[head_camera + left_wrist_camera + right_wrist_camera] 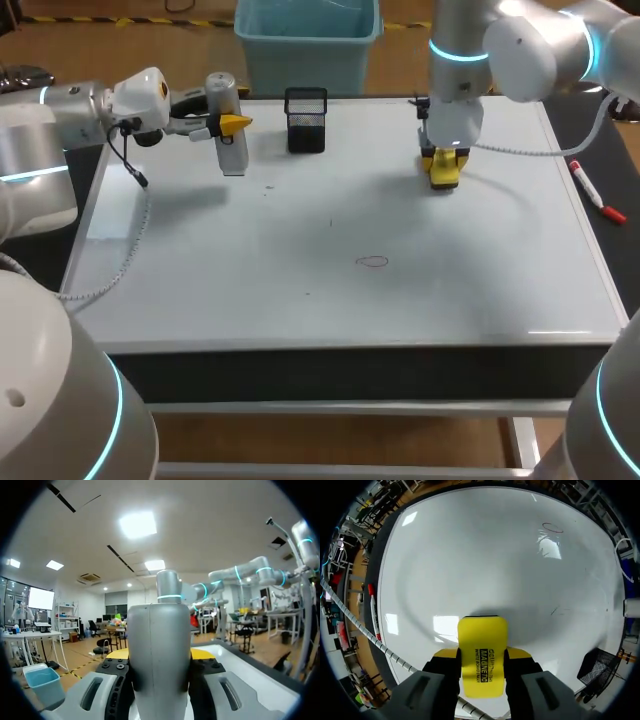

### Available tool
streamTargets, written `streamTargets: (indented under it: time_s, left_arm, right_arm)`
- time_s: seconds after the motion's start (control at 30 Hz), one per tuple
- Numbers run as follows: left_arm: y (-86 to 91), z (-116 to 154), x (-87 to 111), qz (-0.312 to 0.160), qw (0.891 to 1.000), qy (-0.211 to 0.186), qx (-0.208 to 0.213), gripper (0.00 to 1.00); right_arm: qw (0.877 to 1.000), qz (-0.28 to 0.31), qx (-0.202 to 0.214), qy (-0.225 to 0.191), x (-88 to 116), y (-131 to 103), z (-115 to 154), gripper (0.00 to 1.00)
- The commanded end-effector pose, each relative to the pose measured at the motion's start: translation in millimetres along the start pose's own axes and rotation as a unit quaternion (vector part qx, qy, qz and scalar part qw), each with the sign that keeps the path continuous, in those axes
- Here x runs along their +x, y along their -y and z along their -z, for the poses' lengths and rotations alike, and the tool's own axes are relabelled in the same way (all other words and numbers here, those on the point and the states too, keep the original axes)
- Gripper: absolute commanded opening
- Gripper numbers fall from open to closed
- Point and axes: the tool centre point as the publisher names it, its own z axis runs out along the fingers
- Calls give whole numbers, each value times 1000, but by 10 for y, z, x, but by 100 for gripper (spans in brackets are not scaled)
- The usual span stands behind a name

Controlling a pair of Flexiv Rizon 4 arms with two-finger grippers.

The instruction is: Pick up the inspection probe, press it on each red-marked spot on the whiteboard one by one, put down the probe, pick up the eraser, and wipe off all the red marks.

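The grey inspection probe [230, 140] stands upright over the whiteboard's [300, 290] back left corner, with my left gripper [232, 124] shut on it. In the left wrist view the probe [159, 630] fills the space between the fingers [202, 653]. My right gripper [444, 160] is shut on the yellow eraser [444, 176] at the board's back right. Whether the eraser [482, 650] touches the board I cannot tell; its shadow lies close under it. A small red oval mark [372, 262] sits near the board's middle, well ahead of the right gripper [482, 655], where the mark [552, 527] shows faintly.
A black mesh holder [306, 120] stands at the back edge between the two grippers, seen also beside the eraser [597, 672]. A red-capped marker [595, 192] lies off the board's right edge. A few faint specks [330, 222] dot the board.
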Motion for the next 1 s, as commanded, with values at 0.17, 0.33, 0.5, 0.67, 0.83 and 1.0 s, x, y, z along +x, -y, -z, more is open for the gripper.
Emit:
streamTargets:
  time_s: [0.17, 0.33, 0.5, 0.67, 0.83, 1.0]
  left_arm:
    - [12, -2, -7, 0, 1000, -1, -1, 0]
    - [12, -2, -7, 0, 1000, -1, -1, 0]
    - [12, -2, -7, 0, 1000, -1, -1, 0]
    - [12, -2, -7, 0, 1000, -1, -1, 0]
    - [12, -2, -7, 0, 1000, -1, -1, 0]
    - [12, -2, -7, 0, 1000, -1, -1, 0]
  right_arm:
    - [999, -24, -20, 11, 355, 348, -19, 0]
    - [999, -31, -19, 12, 496, 412, 7, 0]
    - [999, -28, -14, 23, 548, 409, 79, 0]
    - [999, -24, -11, 28, 580, 357, 146, 0]
    - [999, -22, -8, 35, 622, 296, 213, 0]
    - [999, -22, -8, 35, 622, 296, 213, 0]
